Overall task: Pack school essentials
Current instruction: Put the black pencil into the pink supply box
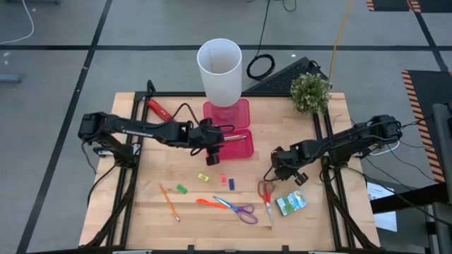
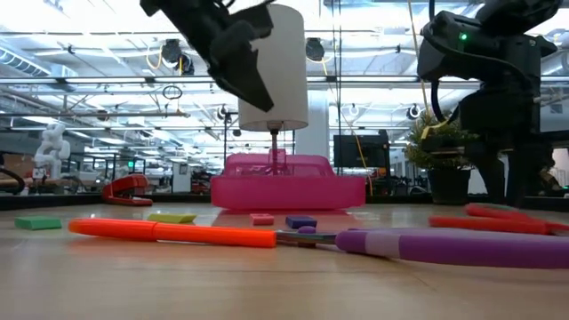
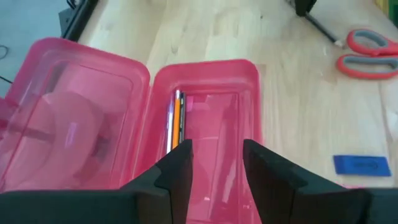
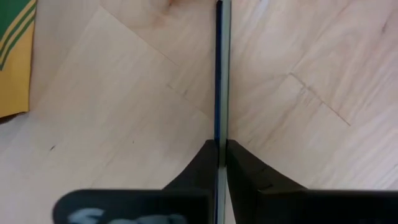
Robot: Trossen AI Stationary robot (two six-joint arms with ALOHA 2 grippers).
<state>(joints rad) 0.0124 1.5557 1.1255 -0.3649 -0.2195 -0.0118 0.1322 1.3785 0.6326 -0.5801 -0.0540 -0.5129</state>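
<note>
high: left hand (image 1: 214, 143) over open pink case (image 1: 239, 144), right hand (image 1: 285, 166) near red scissors (image 1: 266, 194) | left wrist: fingers apart, empty, pencils (image 3: 176, 118) inside case | right wrist: fingers pinching thin blue pen (image 4: 219, 68) on tabletop (image 4: 124, 124)

Light is even and fairly bright in the high view, falling from overhead: the white cup (image 1: 219, 70) at upper centre throws almost no shadow, and the arms leave only faint soft shadows on the wooden table (image 1: 212, 212). Edges bend slightly, a mild wide-angle effect. In the low view the ceiling lights across the upper frame blow out to glare, so the arms read as dark silhouettes; the purple-handled scissors (image 2: 178, 232) across the lower frame are soft, while the pink case (image 2: 286, 182) at centre is sharper. Both wrist views are blurred close in, and the pink plastic shows pale sheen.
</note>
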